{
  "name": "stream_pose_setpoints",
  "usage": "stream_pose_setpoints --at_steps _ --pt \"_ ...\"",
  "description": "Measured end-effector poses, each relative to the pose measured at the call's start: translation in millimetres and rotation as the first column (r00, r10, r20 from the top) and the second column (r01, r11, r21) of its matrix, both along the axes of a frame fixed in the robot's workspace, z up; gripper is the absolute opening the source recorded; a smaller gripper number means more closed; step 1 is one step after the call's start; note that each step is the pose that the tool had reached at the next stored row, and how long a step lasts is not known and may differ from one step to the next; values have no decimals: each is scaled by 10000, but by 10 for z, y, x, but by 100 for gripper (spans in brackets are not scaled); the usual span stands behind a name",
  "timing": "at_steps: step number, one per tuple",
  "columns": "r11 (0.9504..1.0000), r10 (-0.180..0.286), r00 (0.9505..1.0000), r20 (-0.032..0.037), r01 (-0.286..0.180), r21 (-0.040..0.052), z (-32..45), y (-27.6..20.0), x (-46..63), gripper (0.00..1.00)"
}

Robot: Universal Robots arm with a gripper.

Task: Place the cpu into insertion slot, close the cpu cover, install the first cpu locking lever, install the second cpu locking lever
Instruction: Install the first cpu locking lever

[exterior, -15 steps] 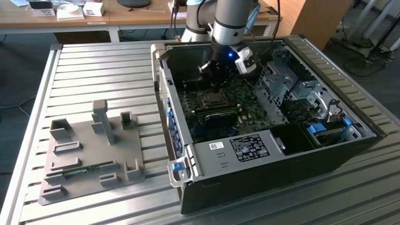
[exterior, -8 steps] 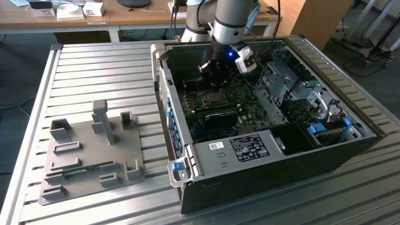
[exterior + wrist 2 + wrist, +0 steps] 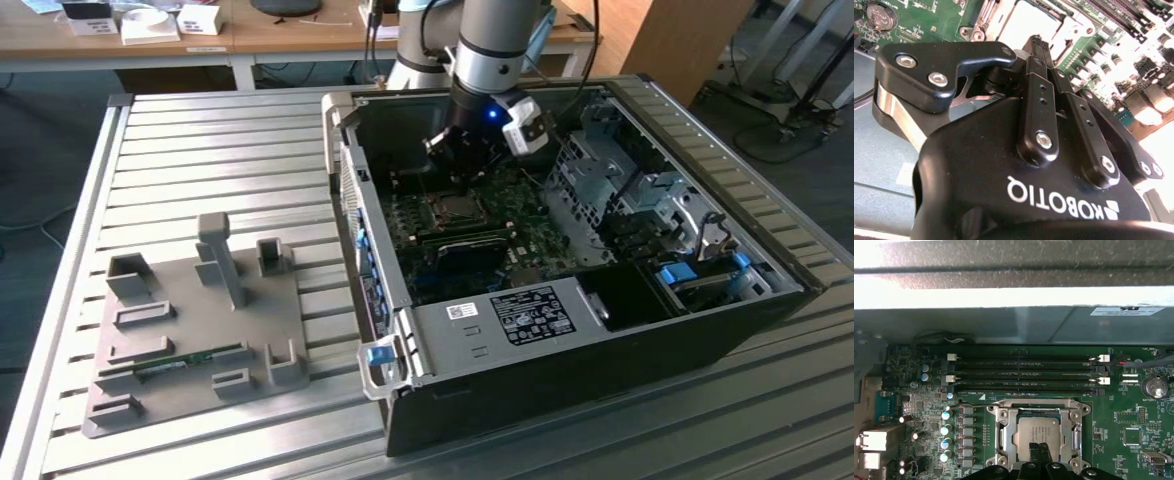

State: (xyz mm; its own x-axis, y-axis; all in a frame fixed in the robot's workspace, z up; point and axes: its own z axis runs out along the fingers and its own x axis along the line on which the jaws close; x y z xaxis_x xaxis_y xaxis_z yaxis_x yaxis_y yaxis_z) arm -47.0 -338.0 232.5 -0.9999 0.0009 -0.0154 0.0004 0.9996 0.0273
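Fingers (image 3: 1047, 455) of the gripper (image 3: 1043, 445) are closed tight against each other and hold nothing; their tips are over one edge of the cpu (image 3: 1037, 432), and I cannot tell if they touch it. The cpu lies flat in its socket on the green motherboard (image 3: 1119, 425), and the cpu cover (image 3: 1004, 432) is folded down around it. In the exterior view the arm (image 3: 494, 40) reaches down into the open computer case (image 3: 574, 390), which lies on the slatted tabletop (image 3: 214, 140).
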Motion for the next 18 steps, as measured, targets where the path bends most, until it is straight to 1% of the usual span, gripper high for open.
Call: stream_pose_setpoints --at_steps 18 --pt "10000 0 10000 1 0 1 28 0 0 11"
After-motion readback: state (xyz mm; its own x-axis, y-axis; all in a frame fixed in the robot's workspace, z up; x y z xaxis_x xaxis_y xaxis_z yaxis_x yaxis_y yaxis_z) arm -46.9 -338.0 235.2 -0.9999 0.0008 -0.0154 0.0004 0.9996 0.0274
